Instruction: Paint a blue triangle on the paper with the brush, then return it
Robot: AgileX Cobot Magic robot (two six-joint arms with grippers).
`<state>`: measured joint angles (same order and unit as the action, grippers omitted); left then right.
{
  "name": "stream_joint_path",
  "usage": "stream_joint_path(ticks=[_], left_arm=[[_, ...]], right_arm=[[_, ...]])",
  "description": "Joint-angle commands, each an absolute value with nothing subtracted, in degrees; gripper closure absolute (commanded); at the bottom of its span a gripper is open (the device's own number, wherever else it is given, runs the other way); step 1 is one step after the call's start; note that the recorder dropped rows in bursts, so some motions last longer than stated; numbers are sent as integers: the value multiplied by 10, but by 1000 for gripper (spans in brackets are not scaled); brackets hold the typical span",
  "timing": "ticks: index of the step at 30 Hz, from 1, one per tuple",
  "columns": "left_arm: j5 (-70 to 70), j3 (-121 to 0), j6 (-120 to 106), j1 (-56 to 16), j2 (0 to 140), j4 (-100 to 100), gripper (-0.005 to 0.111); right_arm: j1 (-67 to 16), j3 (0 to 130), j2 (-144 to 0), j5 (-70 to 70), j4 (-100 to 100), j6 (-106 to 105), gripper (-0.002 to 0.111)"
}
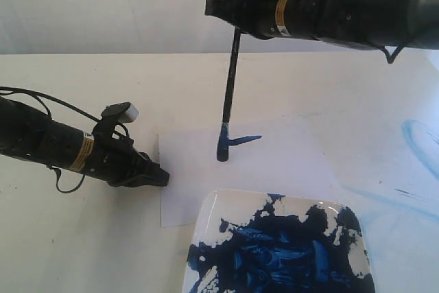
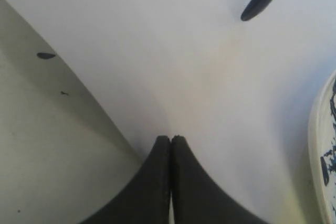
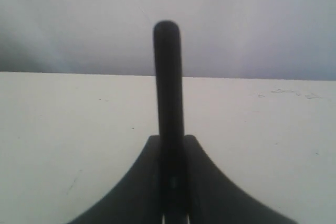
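Right claw [image 1: 233, 13] clamps one brush [image 1: 230, 94] upright, its tip on one paper [image 1: 288, 166] sheet by one blue stroke [image 1: 245, 140]. Left claw [image 1: 162, 178], closed and empty, sits at the paper's edge. Two yellow labels [image 1: 282, 10], seemingly too small to read.

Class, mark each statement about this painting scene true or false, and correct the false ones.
1. The right tool grips the brush by its handle. True.
2. The brush tip sits in the dish. False: the tip touches the paper.
3. A complete blue triangle is on the paper. False: only one short blue stroke shows, beside the brush tip.
4. The left tool is shut, at the paper's edge. True.
5. The dish is clean. False: it is smeared with dark blue paint.
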<state>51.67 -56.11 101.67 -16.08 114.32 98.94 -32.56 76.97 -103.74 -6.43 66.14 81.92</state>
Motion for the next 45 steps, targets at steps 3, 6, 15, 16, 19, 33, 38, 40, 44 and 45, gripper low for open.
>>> stream_joint_path(ticks=[3,6,15,16,19,33,38,40,44,45], left_arm=[[496,-560,1015,-162,1144,999,107],[496,-560,1015,-162,1144,999,107],[496,-560,1015,-162,1144,999,107],[496,-560,1015,-162,1144,999,107],[496,-560,1015,-162,1144,999,107],[496,-560,1015,-162,1144,999,107],[496,-560,1015,-162,1144,999,107],[496,-560,1015,-162,1144,999,107],[496,-560,1015,-162,1144,999,107],[496,-560,1015,-162,1144,999,107]], right_arm=[[-301,789,-1034,-116,745,819,108],[-272,792,-1039,-277,715,718,108],[-218,793,-1046,-532,769,711,108],[-210,793,-1050,-561,799,730,108],[-200,793,-1059,-583,846,746,108],[-269,792,-1064,-325,658,650,108],[-344,792,-1059,-172,508,528,108],[-364,792,-1056,-155,429,454,108],[-392,789,-1049,-105,164,229,108],[-394,783,-1046,-112,107,183,108]])
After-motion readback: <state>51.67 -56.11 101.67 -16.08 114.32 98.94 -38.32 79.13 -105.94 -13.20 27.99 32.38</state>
